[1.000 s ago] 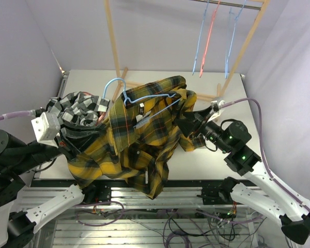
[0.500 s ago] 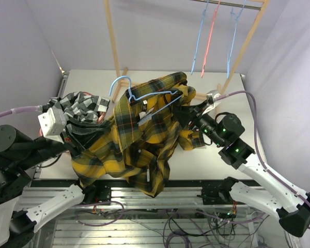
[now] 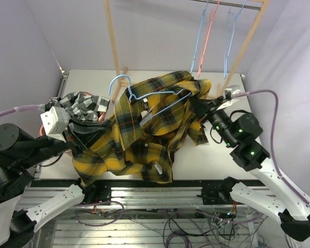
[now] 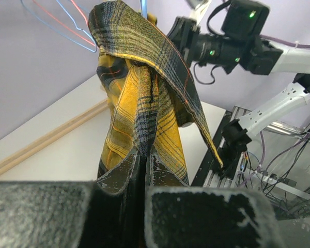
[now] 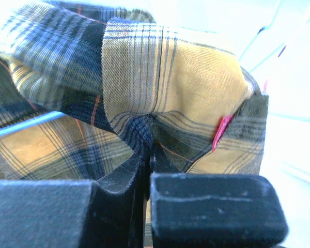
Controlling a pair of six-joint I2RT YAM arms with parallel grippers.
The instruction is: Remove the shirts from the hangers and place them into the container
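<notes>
Container first: I honestly can't pick out the laundry basket. The black-and-white checked flannel shirt [image 3: 78,108] sits in a crumpled heap at the left rear of the white table [image 3: 206,161], so if the basket is under there it's buried. I can't tell if that shirt is actually inside it.

The yellow-and-black plaid flannel shirt [image 3: 144,135] is not in any container. It's stretched between the two arms over the middle of the table, with its lower part slumped on the tabletop and reaching the near edge. The light blue wire hanger [image 3: 154,96] is tangled in its upper part, hook poking out to the left near the light wooden rack frame [image 3: 112,41].

Jaws: the left gripper [image 4: 144,164] is pinched tight on a fold of the plaid cloth. In the left wrist view the fabric comes straight up out of the closed fingers [image 4: 121,178] and drapes over in a peak. The right gripper [image 5: 146,155] is clamped on the plaid too, at the shirt's upper right side. Its wrist view shows the cloth bunched right at the fingertips, a small red tag [image 5: 222,132] just to the right, and a bit of the blue wire to the left.

A few more light blue and pink-red wire hangers [image 3: 210,35] hang on the rack's rail at the back right, well apart from the shirts.
</notes>
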